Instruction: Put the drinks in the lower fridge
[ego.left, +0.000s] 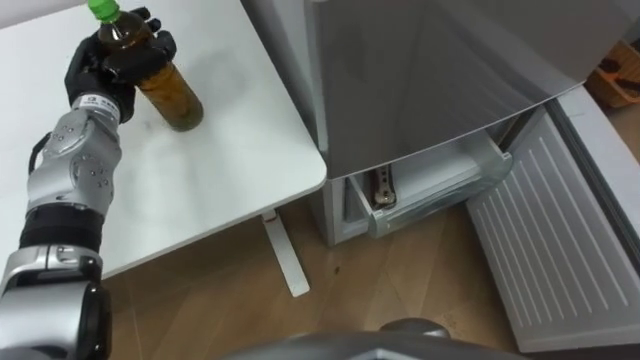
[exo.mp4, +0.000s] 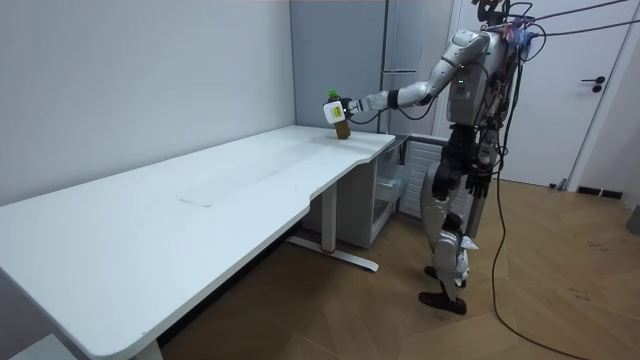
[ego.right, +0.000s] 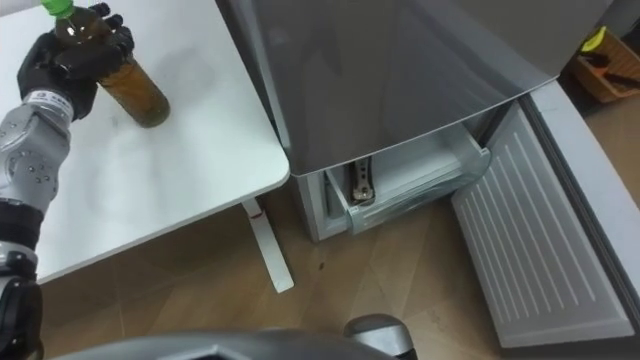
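Right now my left hand (ego.left: 105, 70) has its dark fingers wrapped round the upper half of the clear plastic bottle of amber drink with a green cap (ego.left: 178, 100). The bottle leans a little over the white table (ego.left: 210, 190), on the corner just beside the tall grey fridge (ego.left: 430, 70); I cannot tell whether its base rests on the top or is just clear of it. At the foot of the fridge the ribbed white lower door (ego.left: 560, 230) hangs wide open and a pale plastic drawer (ego.left: 430, 185) juts out. I judge this to be the pick-up. To do it well I would grip firmly below the cap and lift straight up until the base clears the table edge. Then I would carry the bottle upright round the corner and down toward the drawer, bending slowly so the drink doesn't swing.
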